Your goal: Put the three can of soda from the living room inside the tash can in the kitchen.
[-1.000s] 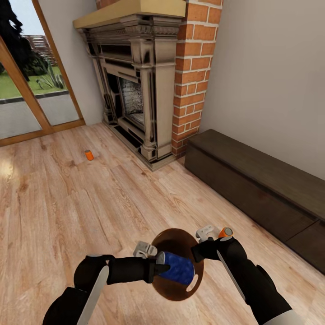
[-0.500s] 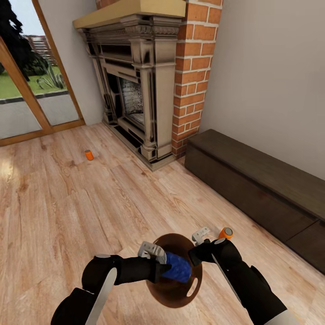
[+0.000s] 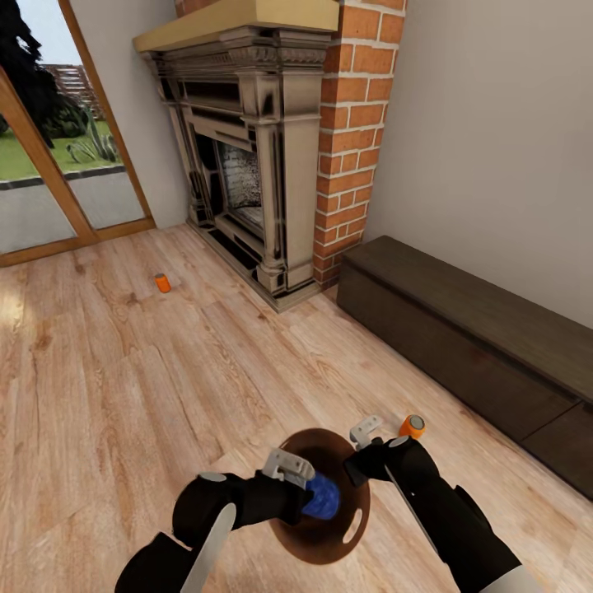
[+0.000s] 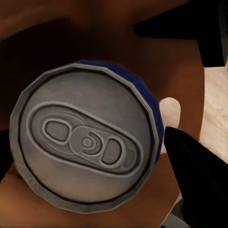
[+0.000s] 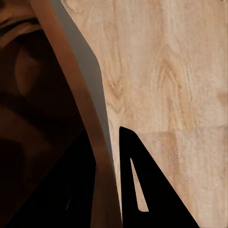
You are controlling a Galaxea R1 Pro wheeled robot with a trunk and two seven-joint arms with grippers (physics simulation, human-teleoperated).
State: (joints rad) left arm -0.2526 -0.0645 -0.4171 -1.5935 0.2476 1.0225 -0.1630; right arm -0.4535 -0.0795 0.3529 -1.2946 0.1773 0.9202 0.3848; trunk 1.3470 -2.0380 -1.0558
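The tash can (image 3: pixel 333 548) is tipped with its tan-brown inside toward me. My right gripper (image 3: pixel 363 450) is shut on its rim (image 5: pixel 71 90), one finger inside and one outside. The mottled blue can of soda (image 3: pixel 322 497) sits low inside the bin, its grey top (image 4: pixel 85 140) facing the left wrist camera. My left gripper (image 3: pixel 298 482) hangs at the bin's mouth, open, with both fingers (image 4: pixel 199 180) off to one side of the can. One orange can (image 3: pixel 411 426) stands on the floor beside my right arm. Another orange can (image 3: pixel 162 283) is far off near the fireplace.
The ornate dark fireplace (image 3: pixel 247 156) and red brick chimney (image 3: pixel 354 123) rise ahead. A long dark low bench (image 3: pixel 469 338) runs along the right wall. Glass doors (image 3: pixel 49 165) stand at the left. Light wood floor (image 3: pixel 123 387) lies between.
My left arm has swung in toward the bin. The blue can has gone from lying across the bin's mouth in the left gripper to deeper inside, free of the fingers. The right arm barely moved.
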